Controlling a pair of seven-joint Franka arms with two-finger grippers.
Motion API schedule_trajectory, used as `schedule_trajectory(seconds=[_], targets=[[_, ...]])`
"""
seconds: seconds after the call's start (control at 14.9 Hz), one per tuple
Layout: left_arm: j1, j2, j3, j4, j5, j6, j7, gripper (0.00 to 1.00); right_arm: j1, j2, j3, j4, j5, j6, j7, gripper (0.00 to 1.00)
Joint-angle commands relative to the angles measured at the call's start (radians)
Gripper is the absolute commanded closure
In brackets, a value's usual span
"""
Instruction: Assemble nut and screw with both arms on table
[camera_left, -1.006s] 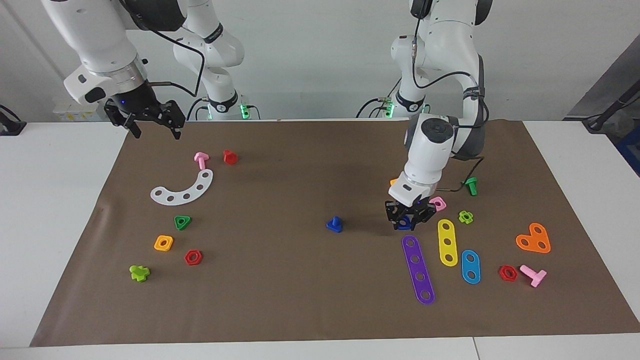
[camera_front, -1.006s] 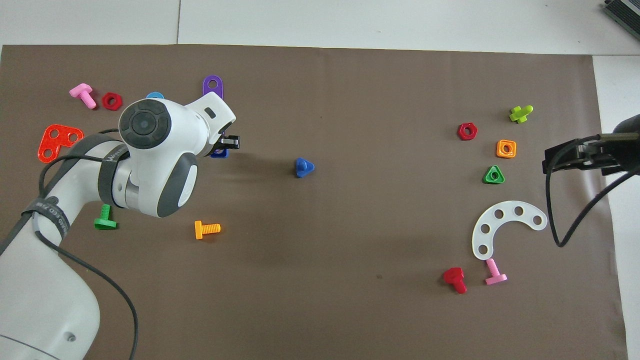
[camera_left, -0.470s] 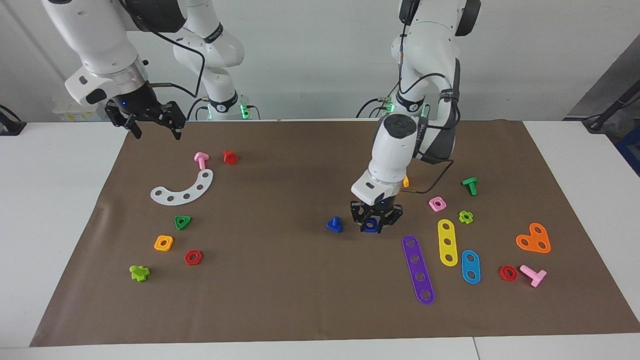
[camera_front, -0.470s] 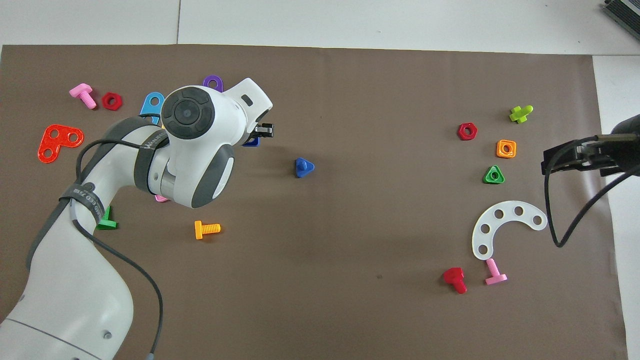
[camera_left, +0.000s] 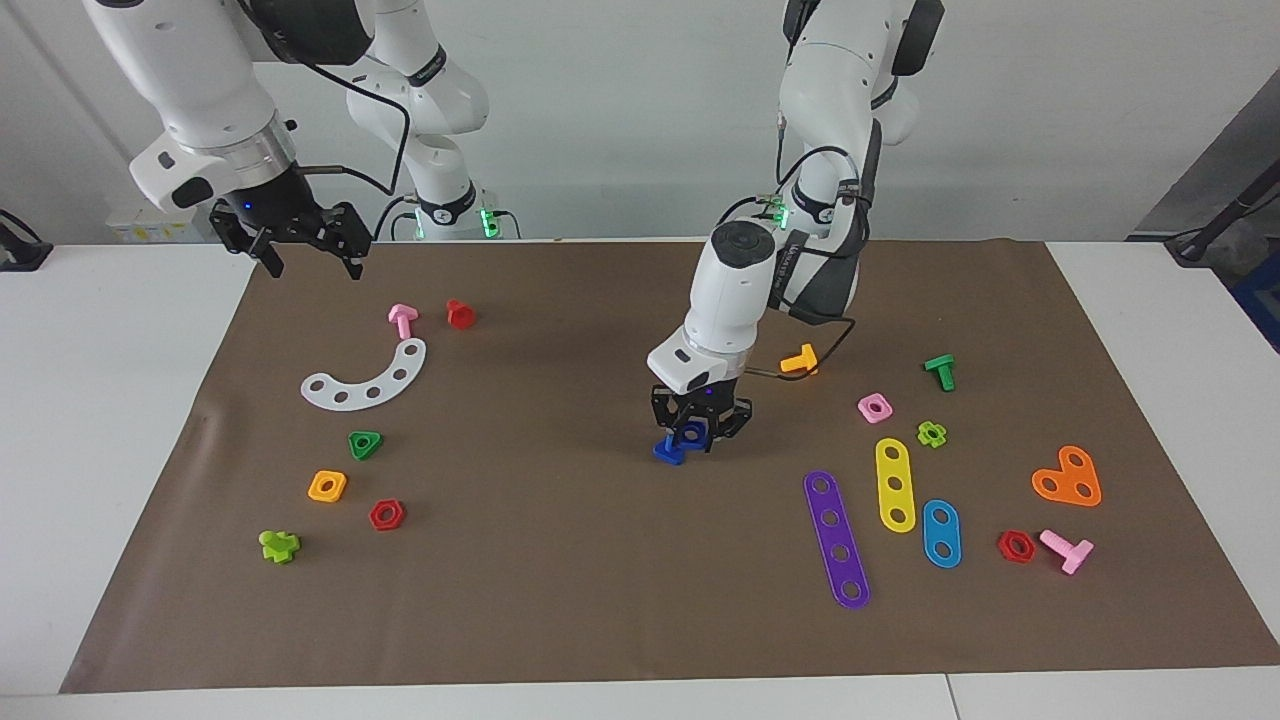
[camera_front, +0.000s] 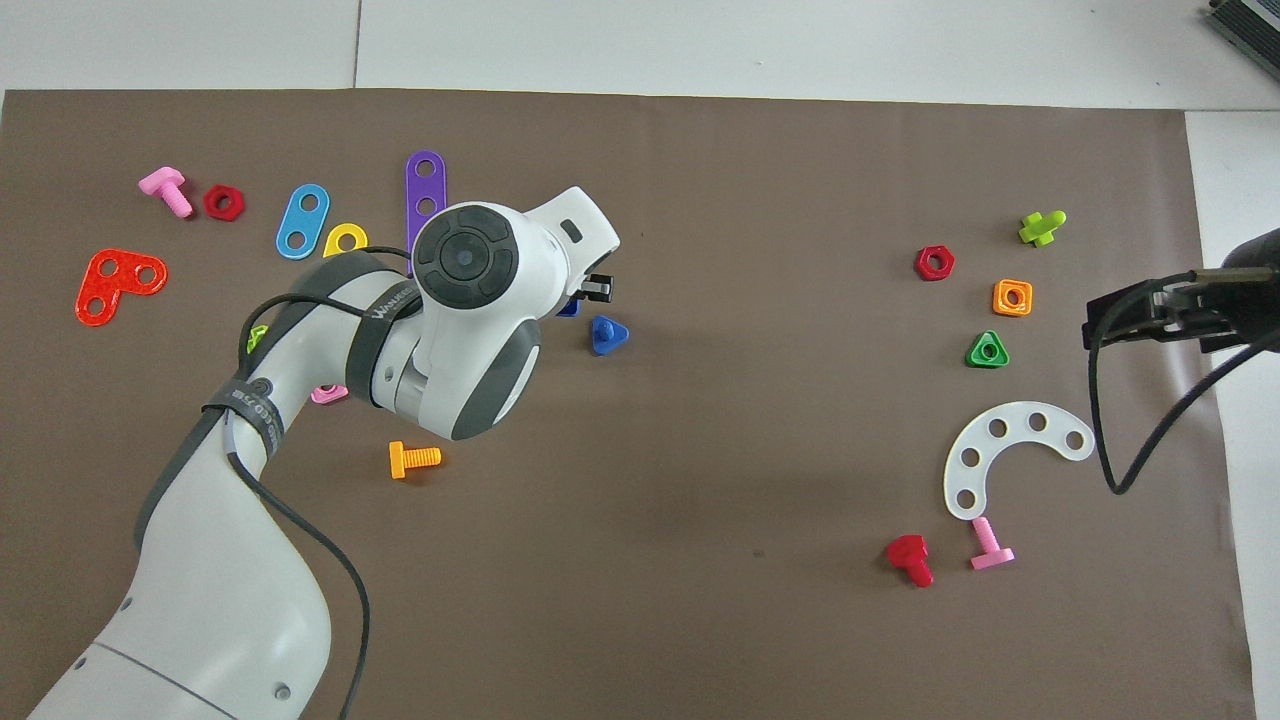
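Currently I read the nut (camera_left: 690, 434) as a small dark-blue square piece with rounded corners and a round centre hole, held on edge between the fingers of the left gripper (camera_left: 699, 437), so that its hole faces the facing camera. The screw (camera_left: 668, 452) is the same dark blue; it rests on its flat triangular head on the brown mat (camera_left: 560, 580) that covers most of the surface (camera_left: 120, 420), near the mat's middle, with its short shaft pointing up. In the facing view the held nut sits just above and beside the screw's shaft; I cannot tell from that view whether the two touch. The overhead view shows what the facing view does not: the screw (camera_front: 605, 335) stands clear with its triangular outline and shaft top fully exposed, and only a blue sliver of the nut (camera_front: 568, 309) shows at the edge of the left arm's wrist, just beside the screw toward the left arm's end. That view hides the nut's hole and most of the left gripper (camera_front: 590, 292) under the arm's housing. The right gripper (camera_left: 296, 238) hangs over the mat's side edge at the right arm's end, about midway along it, with its fingers spread wide and nothing between them; that arm waits. In the overhead view I see only its dark tips (camera_front: 1150, 312) and cable at the frame edge.
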Motion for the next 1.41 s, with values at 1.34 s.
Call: schedule_trajectory(seconds=[1.34], targets=[[-0.029,0.018,0.013,-0.002,-0.018,0.017,-0.001,1.0,-0.011,-0.023,0.004,-0.045,0.016,0.033,-0.017,0.0]])
